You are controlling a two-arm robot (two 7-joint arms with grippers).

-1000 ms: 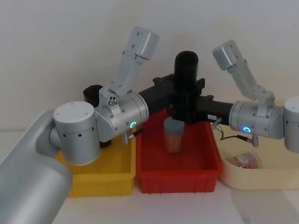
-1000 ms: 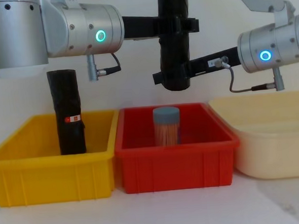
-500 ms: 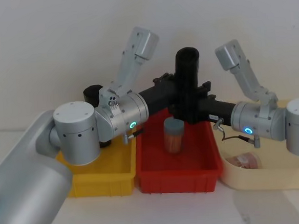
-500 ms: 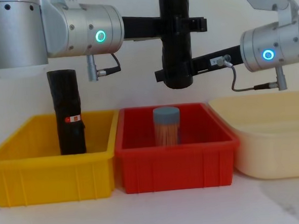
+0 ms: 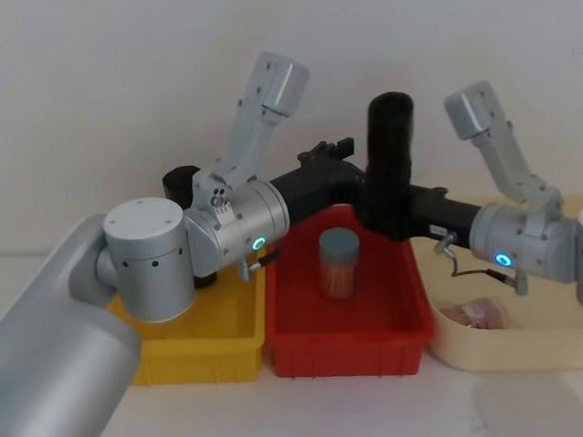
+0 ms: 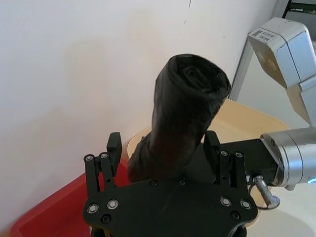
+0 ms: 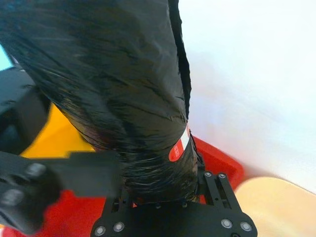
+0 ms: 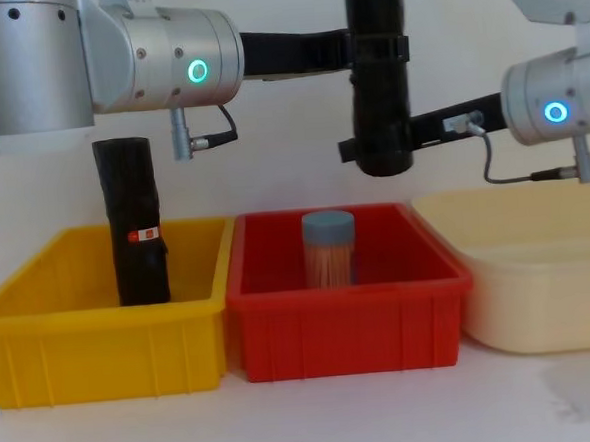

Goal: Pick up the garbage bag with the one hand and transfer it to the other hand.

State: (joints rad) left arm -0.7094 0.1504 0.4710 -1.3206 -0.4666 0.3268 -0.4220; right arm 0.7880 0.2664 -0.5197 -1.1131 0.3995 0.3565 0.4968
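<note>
The garbage bag (image 5: 392, 146), a matte black wrinkled roll, hangs upright above the red bin's right side (image 8: 378, 76). My right gripper (image 5: 392, 216), on the blue-lit arm, is shut on the roll's lower part (image 8: 381, 151). In the right wrist view the roll (image 7: 123, 89) fills the space between that gripper's fingers (image 7: 163, 192) and shows a small red-and-white label. My left gripper (image 5: 351, 169), on the green-lit arm, stands open at the roll's upper part. In the left wrist view its fingers (image 6: 114, 148) are spread, with the roll (image 6: 187, 123) beyond them.
A second black roll with a red label (image 8: 135, 226) stands in the yellow bin (image 8: 102, 343). The red bin (image 8: 344, 288) holds a jar with a grey-blue lid (image 8: 329, 247). A cream tub (image 8: 539, 286) sits at the right. A white wall is close behind.
The left gripper has let go of the bag. The right arm has carried the bag to the right, away from the left gripper, which stayed in place.
</note>
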